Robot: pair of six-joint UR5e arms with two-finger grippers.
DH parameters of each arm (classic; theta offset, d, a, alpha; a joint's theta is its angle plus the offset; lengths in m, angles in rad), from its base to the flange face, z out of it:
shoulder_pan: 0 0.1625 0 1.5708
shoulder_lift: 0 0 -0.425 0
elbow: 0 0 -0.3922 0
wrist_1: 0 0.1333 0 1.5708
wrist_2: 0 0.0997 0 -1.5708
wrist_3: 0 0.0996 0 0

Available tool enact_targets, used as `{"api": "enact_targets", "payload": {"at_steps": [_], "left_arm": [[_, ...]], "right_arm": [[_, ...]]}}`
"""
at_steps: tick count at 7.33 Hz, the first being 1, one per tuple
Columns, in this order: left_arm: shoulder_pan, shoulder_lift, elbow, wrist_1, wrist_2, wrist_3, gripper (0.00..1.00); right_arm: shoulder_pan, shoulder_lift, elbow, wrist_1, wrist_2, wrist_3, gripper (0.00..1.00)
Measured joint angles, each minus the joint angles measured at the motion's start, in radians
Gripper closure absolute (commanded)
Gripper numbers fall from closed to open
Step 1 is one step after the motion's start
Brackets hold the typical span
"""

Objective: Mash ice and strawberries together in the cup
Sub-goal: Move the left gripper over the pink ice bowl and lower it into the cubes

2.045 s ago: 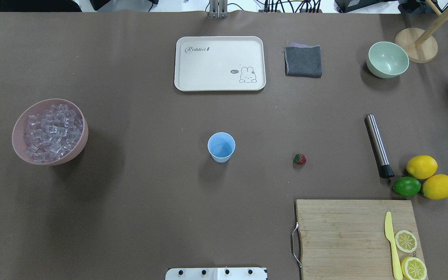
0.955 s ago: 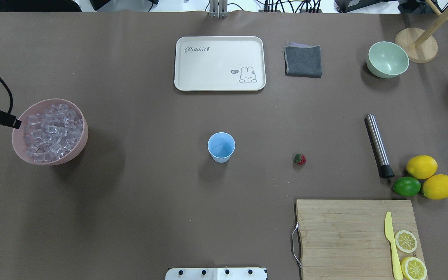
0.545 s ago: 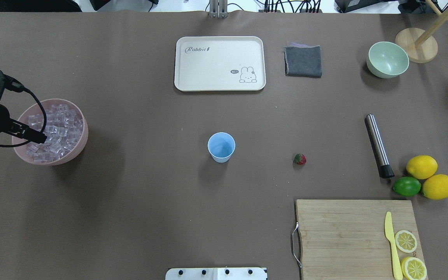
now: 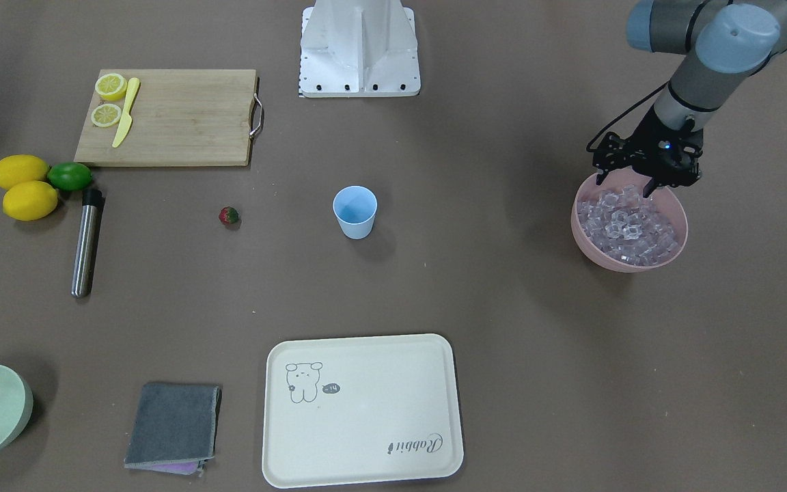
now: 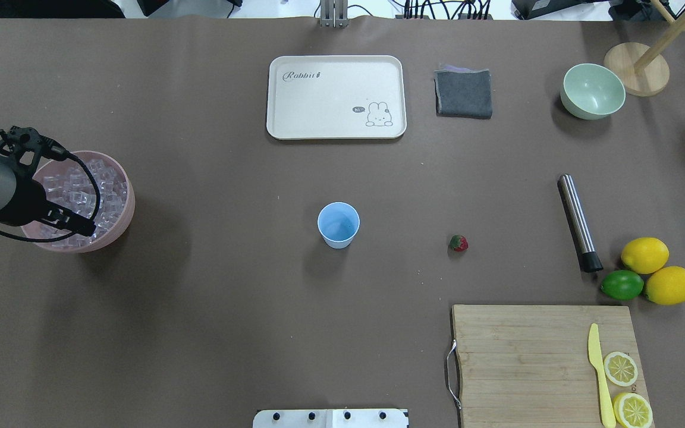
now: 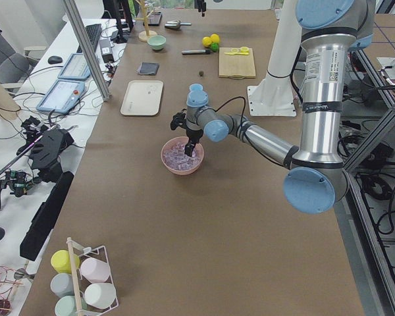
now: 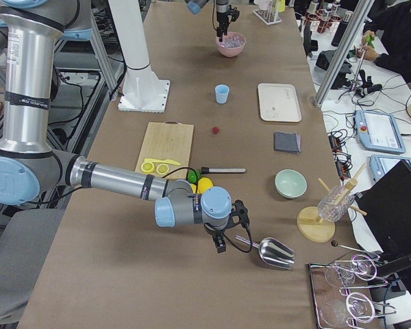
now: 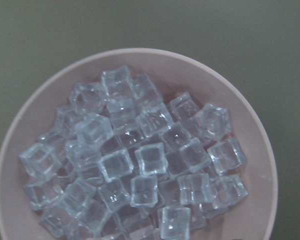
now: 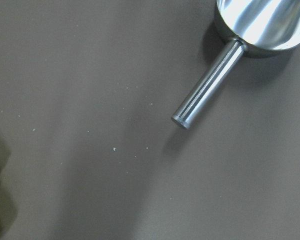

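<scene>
Barely begun: the cup (image 5: pixel 338 224) is empty.
Left gripper (image 4: pixel 626 184), jaws apart, hovers over the ice (image 8: pixel 140 165); strawberry (image 5: pixel 458 242) lies loose; right gripper (image 7: pixel 220 241): cannot tell.

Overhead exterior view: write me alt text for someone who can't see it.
The left arm's tool hangs over a pink bowl of ice at the table's left edge. A light blue cup stands empty mid-table, with a strawberry lying to its right. Further right are a steel rod, two lemons, a lime and a cutting board.
</scene>
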Motion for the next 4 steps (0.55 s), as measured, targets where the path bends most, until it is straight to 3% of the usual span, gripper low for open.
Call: {"api": "enact_targets", "payload": {"at_steps": [2, 4], "left_arm": [[0.008, -0.006, 0.02, 0.0, 0.0, -0.002, 0.25], [0.009, -0.017, 0.038, 0.001, 0.0, 0.008, 0.34]], "right_arm": [[0.0, -0.003, -0.002, 0.003, 0.005, -0.001, 0.0], [0.0, -0.008, -0.002, 0.004, 0.012, -0.001, 0.0]]}}
